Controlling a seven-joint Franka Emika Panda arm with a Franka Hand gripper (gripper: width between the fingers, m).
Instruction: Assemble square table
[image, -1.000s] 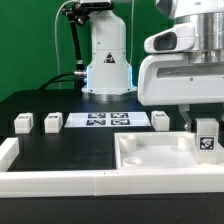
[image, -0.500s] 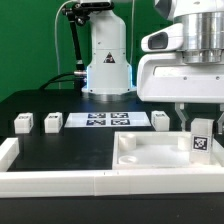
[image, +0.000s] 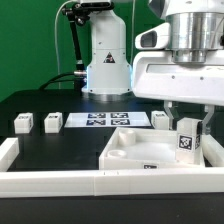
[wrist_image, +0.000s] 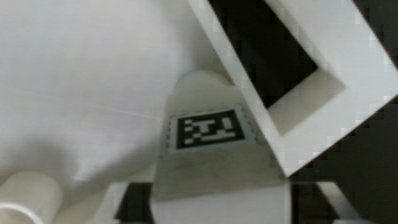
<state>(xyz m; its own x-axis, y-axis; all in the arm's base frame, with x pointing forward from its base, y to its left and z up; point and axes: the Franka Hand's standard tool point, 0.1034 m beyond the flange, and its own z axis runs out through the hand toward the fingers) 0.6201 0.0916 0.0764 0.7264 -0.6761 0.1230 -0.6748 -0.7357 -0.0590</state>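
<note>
Black bench (image: 60, 145) fills the scene, with a white robot base (image: 107, 60) at the back. On it the slab (image: 140, 152) lies white and square, rimmed underside up and slightly turned.

Over the slab's corner on the exterior view's right, the end effector (image: 187, 128) grips a short white leg (image: 187, 142) between half-closed fingers. The leg is upright, its black-and-white tag facing out. The wrist view shows the leg (wrist_image: 214, 135) against the slab's floor (wrist_image: 89, 90) by the rim; I cannot tell whether they touch.

Behind the slab stands one loose leg (image: 160, 119). The marker board (image: 105, 121) lies further toward the exterior view's left, and two outer legs (image: 52, 122) (image: 22, 122) stand beyond it. A white rail (image: 60, 182) runs just in front of the slab.
</note>
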